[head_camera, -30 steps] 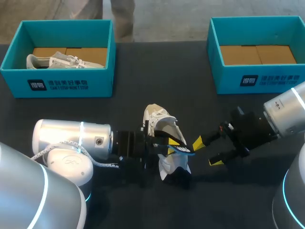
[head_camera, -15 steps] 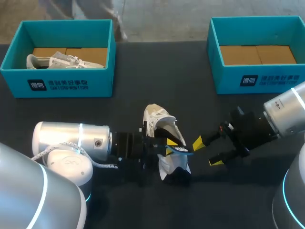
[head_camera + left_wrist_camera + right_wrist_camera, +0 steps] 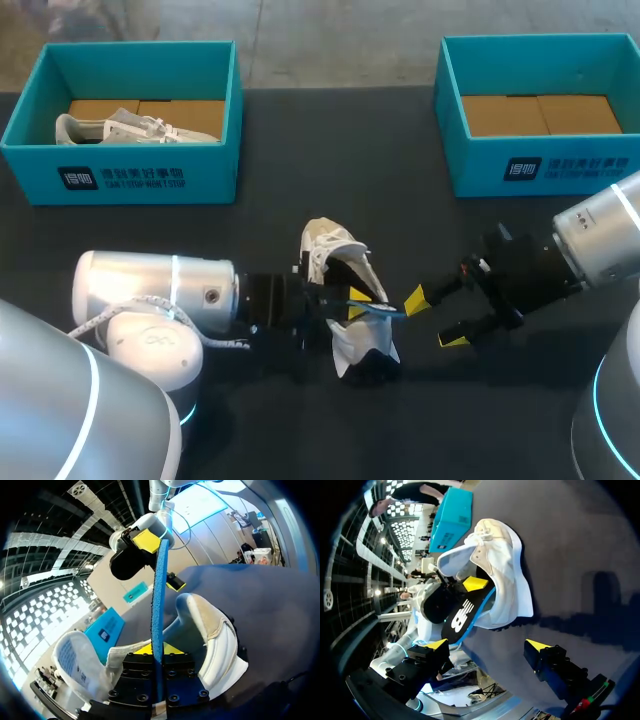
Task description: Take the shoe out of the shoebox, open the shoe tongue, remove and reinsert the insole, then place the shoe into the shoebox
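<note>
- Dark table (image 3: 400,150) carries shoe (image 3: 335,250).
- Left tool (image 3: 360,306) grips insole (image 3: 388,313) at shoe's opening; right tool (image 3: 433,319) wide, beside shoe.
- Judged step: sliding the insole back in.

Print shows up in a few spots. The left shoebox (image 3: 212,172) and the right shoebox (image 3: 600,166) each have a white logo on a dark square plus a line of dark characters on the front wall. The insole (image 3: 462,617) has a white logo on its black side. The shoe tongue (image 3: 75,661) has blue print inside, way too tiny to read.
</note>
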You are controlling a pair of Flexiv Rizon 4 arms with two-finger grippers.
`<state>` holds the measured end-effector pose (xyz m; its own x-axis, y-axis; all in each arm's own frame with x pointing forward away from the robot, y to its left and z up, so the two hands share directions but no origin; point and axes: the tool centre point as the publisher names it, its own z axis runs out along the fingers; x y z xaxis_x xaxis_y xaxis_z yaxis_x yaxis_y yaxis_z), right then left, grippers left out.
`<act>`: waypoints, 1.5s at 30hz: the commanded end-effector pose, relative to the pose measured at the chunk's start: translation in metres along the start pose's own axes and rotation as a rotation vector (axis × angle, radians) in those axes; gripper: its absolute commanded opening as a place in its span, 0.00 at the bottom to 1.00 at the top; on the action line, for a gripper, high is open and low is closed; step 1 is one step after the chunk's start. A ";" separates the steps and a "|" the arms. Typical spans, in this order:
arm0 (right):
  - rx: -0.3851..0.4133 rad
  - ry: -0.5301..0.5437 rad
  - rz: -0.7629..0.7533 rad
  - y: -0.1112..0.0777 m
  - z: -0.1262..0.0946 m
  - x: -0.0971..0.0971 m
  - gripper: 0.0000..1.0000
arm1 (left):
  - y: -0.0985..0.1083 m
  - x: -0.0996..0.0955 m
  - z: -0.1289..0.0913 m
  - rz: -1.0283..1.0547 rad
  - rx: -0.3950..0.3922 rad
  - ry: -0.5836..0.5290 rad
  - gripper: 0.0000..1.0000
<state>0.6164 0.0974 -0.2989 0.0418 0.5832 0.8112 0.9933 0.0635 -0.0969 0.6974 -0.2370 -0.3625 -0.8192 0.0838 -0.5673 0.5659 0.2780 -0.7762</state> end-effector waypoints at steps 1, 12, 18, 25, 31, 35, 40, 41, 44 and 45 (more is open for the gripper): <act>-0.002 -0.004 0.001 -0.001 0.001 0.001 1.00 | 0.001 0.000 0.002 -0.001 -0.002 0.003 0.00; -0.002 -0.004 0.001 -0.001 0.001 0.001 1.00 | -0.012 0.004 -0.004 -0.008 0.017 0.004 0.28; -0.002 -0.004 0.001 -0.001 0.001 0.001 1.00 | -0.023 0.006 -0.005 0.003 0.037 0.005 0.27; -0.002 -0.004 0.001 -0.001 0.001 0.001 1.00 | -0.033 0.008 -0.003 0.010 0.047 0.015 0.26; -0.002 -0.004 0.001 -0.001 0.001 0.001 1.00 | -0.037 0.009 -0.003 0.005 0.026 0.017 0.14; -0.002 -0.004 0.001 -0.001 0.001 0.001 1.00 | -0.039 0.011 -0.002 -0.006 0.008 0.021 0.21; -0.002 -0.004 0.001 -0.001 0.001 0.001 1.00 | -0.041 0.009 -0.002 -0.012 -0.008 0.019 0.32; -0.002 -0.004 0.001 -0.001 0.001 0.001 1.00 | -0.041 0.009 -0.002 -0.014 -0.015 0.020 0.30; -0.002 -0.004 0.001 -0.001 0.001 0.001 1.00 | -0.040 0.008 -0.001 -0.017 -0.033 0.028 0.14; -0.002 -0.004 0.001 -0.001 0.001 0.001 1.00 | -0.039 0.008 -0.001 -0.017 -0.039 0.030 0.06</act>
<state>0.6164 0.0974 -0.2989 0.0418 0.5832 0.8112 0.9933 0.0635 -0.0969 0.6692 -0.2425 -0.3381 -0.8285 0.0981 -0.5513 0.5533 0.2946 -0.7791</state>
